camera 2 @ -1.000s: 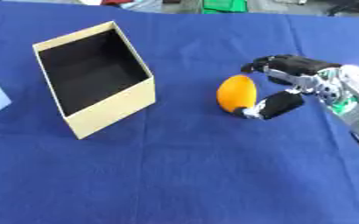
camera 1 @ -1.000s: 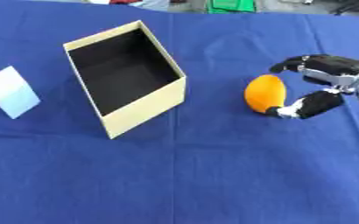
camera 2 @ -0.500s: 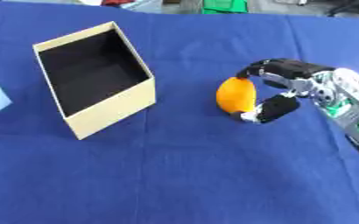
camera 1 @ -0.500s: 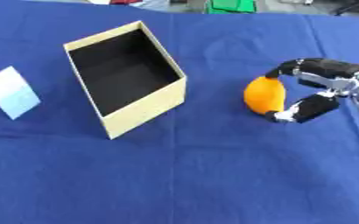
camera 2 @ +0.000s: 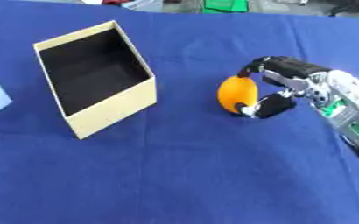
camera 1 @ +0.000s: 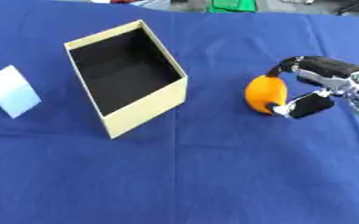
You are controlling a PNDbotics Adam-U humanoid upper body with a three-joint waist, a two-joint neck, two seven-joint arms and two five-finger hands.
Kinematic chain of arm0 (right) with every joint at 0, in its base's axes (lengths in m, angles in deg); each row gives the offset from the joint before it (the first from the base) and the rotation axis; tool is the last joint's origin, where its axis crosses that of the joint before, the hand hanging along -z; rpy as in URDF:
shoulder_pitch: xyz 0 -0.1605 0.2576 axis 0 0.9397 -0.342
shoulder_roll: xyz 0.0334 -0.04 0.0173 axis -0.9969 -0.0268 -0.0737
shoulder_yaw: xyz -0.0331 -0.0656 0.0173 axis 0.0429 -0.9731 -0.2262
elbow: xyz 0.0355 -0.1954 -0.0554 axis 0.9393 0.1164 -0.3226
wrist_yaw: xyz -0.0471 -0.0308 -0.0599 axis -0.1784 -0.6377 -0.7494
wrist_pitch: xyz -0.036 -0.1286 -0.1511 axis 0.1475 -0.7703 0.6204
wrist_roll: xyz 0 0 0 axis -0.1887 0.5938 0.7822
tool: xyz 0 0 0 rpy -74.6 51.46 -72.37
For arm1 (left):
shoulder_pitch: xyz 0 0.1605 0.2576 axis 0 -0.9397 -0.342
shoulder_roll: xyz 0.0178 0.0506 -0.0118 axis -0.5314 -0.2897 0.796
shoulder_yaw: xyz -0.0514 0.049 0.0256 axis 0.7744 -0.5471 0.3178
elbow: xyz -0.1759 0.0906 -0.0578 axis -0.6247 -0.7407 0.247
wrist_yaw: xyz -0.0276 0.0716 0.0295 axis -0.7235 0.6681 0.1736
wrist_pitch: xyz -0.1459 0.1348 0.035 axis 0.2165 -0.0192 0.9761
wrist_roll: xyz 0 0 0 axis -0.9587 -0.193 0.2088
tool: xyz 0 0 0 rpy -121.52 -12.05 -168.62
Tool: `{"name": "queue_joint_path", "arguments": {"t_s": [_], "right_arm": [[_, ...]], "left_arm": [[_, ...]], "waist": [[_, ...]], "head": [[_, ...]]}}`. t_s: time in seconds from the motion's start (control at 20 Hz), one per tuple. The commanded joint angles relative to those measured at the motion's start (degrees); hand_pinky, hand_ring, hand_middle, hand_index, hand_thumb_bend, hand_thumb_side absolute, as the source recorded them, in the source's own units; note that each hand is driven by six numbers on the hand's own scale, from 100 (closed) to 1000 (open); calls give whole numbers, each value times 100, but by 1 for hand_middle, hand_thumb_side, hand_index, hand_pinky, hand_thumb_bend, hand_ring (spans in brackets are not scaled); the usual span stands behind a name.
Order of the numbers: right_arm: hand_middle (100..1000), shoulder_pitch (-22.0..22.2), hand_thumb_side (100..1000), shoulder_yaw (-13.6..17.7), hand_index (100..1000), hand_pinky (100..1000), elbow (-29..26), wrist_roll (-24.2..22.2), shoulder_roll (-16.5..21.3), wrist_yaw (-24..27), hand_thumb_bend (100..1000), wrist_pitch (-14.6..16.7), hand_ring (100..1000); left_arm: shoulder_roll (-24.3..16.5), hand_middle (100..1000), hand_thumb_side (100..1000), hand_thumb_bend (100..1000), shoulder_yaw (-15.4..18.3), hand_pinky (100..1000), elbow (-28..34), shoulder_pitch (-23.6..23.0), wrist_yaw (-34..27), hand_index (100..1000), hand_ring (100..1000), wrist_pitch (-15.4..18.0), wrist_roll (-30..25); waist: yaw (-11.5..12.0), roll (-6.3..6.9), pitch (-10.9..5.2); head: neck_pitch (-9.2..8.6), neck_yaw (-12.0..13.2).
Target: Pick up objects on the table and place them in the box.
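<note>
The right robot hand is curled around the orange ball on the worktop; being round, it may slip out during lifting.

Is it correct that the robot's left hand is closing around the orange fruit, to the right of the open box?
Not quite: it is the right hand, coming in from the right side, whose fingers and thumb curl around the orange fruit. The right eye view shows it. The fruit does lie to the right of the open box.
</note>
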Motion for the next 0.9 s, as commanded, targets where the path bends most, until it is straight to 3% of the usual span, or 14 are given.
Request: {"name": "queue_joint_path", "arguments": {"t_s": [0.05, 0.25, 0.45, 0.55, 0.8, 0.9], "right_arm": [[798, -101, 467, -21, 876, 906, 82, 70, 76, -184, 364, -3, 989], [781, -160, 427, -108, 861, 896, 216, 61, 22, -352, 366, 78, 982], [753, -210, 385, -130, 843, 879, 291, 122, -32, -363, 310, 90, 968], [722, -237, 347, -126, 794, 859, 340, 191, -51, -352, 292, 54, 949], [659, -264, 217, -115, 739, 816, 396, 496, -84, -216, 100, -78, 908], [642, -261, 167, -95, 728, 809, 378, 628, -83, -90, 100, -152, 898]], "left_arm": [[-52, 639, 1000, 112, 2, 466, 115, 67, -1, 705, 684, 10, -25], [-46, 638, 1000, 108, 1, 465, 115, 69, 0, 704, 683, 14, -40], [-41, 638, 1000, 108, -2, 463, 115, 68, -1, 703, 683, 14, -68], [-38, 637, 1000, 107, -4, 463, 115, 70, 2, 703, 683, 9, -85], [-36, 636, 1000, 105, -2, 462, 115, 67, 6, 702, 682, 4, -107], [-34, 636, 1000, 106, -3, 461, 115, 65, 6, 701, 682, 2, -116]], "waist": [[2, 15, -96], [12, 13, -95], [13, 8, -92], [11, 4, -91], [10, 4, -94], [6, 7, -98]], "head": [[-62, -33], [-84, -40], [-87, -47], [-95, -49], [-96, -45], [-97, -41]]}}
